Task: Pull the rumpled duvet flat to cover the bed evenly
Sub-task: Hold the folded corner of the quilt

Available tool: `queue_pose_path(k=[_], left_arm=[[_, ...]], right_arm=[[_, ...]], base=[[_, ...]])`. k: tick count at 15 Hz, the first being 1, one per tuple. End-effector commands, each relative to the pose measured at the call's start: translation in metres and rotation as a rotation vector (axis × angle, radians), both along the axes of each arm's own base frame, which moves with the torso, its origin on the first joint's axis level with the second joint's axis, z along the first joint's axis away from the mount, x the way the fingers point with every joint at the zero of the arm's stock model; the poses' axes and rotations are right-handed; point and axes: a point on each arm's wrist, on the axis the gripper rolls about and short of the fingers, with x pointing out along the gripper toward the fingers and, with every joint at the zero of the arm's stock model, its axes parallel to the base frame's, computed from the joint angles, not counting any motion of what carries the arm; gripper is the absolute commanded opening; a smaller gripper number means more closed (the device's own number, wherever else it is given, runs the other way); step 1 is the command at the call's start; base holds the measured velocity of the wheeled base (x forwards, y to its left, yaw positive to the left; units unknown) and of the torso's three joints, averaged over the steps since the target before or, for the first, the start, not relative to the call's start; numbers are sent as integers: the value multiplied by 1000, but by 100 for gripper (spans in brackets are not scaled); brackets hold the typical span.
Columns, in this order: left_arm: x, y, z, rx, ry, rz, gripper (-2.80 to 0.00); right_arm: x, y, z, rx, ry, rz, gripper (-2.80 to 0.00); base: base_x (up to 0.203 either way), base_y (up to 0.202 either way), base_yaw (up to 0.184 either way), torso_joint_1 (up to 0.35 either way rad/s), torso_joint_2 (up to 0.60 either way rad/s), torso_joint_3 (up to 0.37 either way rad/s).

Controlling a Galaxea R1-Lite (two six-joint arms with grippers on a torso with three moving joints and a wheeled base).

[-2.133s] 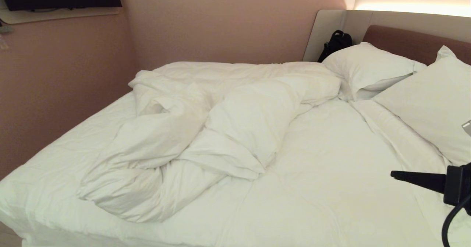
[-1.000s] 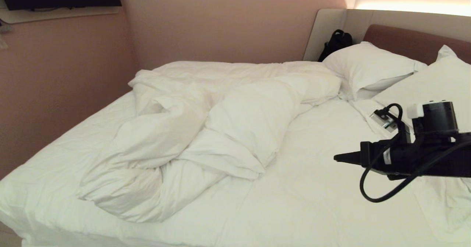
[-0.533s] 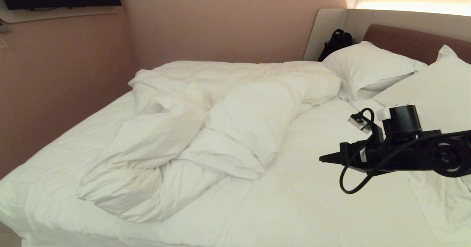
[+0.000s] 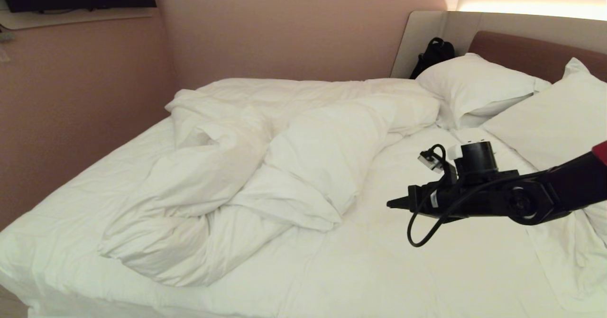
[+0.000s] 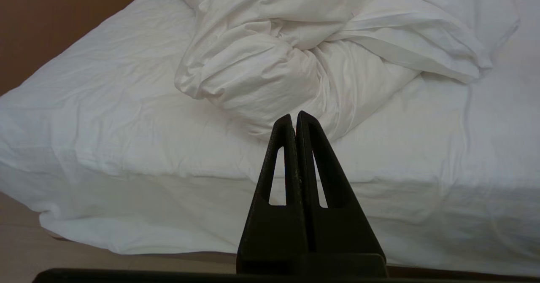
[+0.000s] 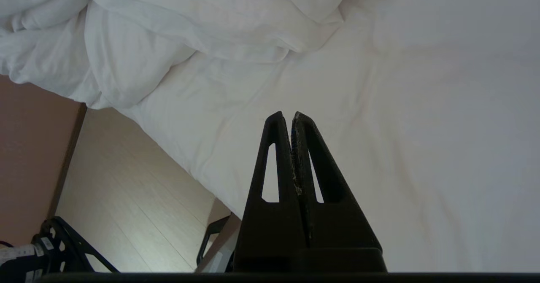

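Duvet (image 4: 265,176) is bunched in a heap on the far-left half of the bed (image 4: 403,270), away from me, folded back on itself; the near-right half shows bare sheet (image 4: 427,242). Two pillows (image 4: 474,88) sit at the headboard (image 4: 536,52), with a black bag (image 4: 434,55) in the corner behind them.

Right claw (image 4: 390,204) hangs over the bare sheet, pointing at the heap, near it but not touching. Fingers pressed together, holding nothing. Left claw (image 5: 294,118) is parked off the bed's edge, also pressed together and empty, looking at the heap's end.

Handling, as I judge it:
- Soft, puffy, no stiffness. It'll drape and sag from any pinch point.
- Light per handful, but the whole thing drags on the sheet, so expect friction and stretch before it moves.
- Cotton-like cover, not slippery. A pinch should hold if I get enough fabric.
- Not fragile.

Where to grab: the folded flap edge nearest the right claw (image 4: 327,223). I need to open first, then bite the edge, not the puffy middle, which would just compress and slip out. Risk: snagging the sheet underneath along with it.
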Motion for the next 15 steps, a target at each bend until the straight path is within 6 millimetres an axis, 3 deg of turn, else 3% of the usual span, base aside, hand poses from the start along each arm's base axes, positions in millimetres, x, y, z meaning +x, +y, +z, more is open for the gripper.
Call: queue_pose_path(k=[1,2,11,15], left_arm=[[0,0,0,0,1,0,-280],[0,0,0,0,1,0,-280],[0,0,0,0,1,0,-280],[0,0,0,0,1,0,-280]], right_arm=[[7,6,-12,1,6,12,-280],[11,7,-15,1,5,13,0],[37,27,-51,-2,-43,59,0],[47,45,-60,-4,-77,107,0]], base=[[0,0,0,0,0,0],[0,0,0,0,0,0],[0,0,0,0,0,0],[0,0,0,0,0,0]])
